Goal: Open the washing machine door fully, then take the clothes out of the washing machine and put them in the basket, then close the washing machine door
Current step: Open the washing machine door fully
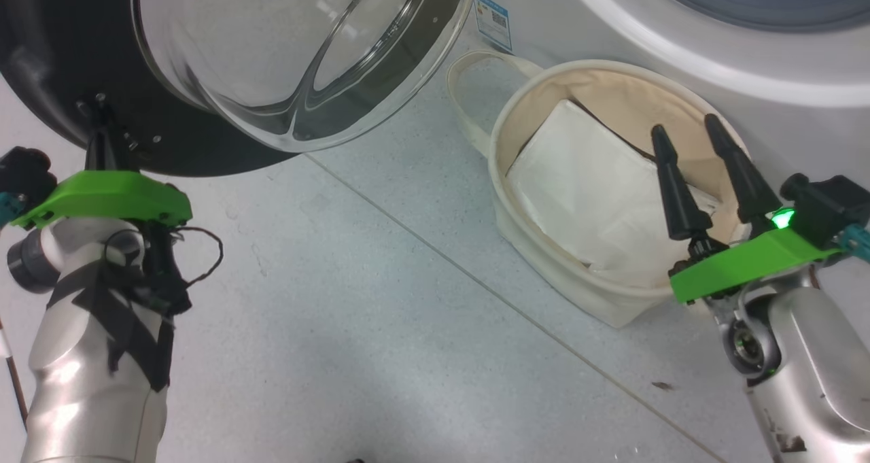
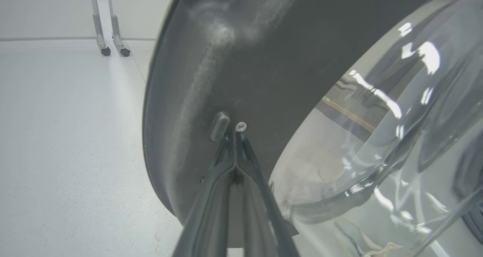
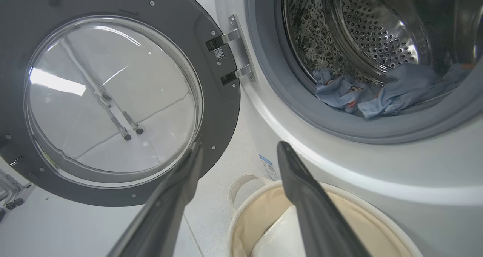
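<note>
The washing machine door (image 1: 61, 96) stands swung open at the upper left, its glass bowl bulging toward me. My left gripper (image 1: 100, 113) is shut, its tips pressed against the door's black inner rim (image 2: 264, 60) beside a screw; left gripper (image 2: 234, 135). The washing machine (image 3: 339, 162) shows its grey-ringed opening, and the light blue clothes (image 3: 396, 91) lie in the steel drum. The cream basket (image 1: 598, 65) sits on the floor against the washer. My right gripper (image 1: 685, 126) hangs open above the basket, holding nothing; right gripper (image 3: 238, 145).
A plain white folded sheet (image 1: 584, 177) lies in the basket (image 3: 264, 208). A blue sticker (image 1: 493, 21) marks the washer's lower corner. The door's hinge (image 3: 230, 57) is on the washer's left side. Metal frame legs on castors (image 2: 109, 42) stand far off on the pale floor.
</note>
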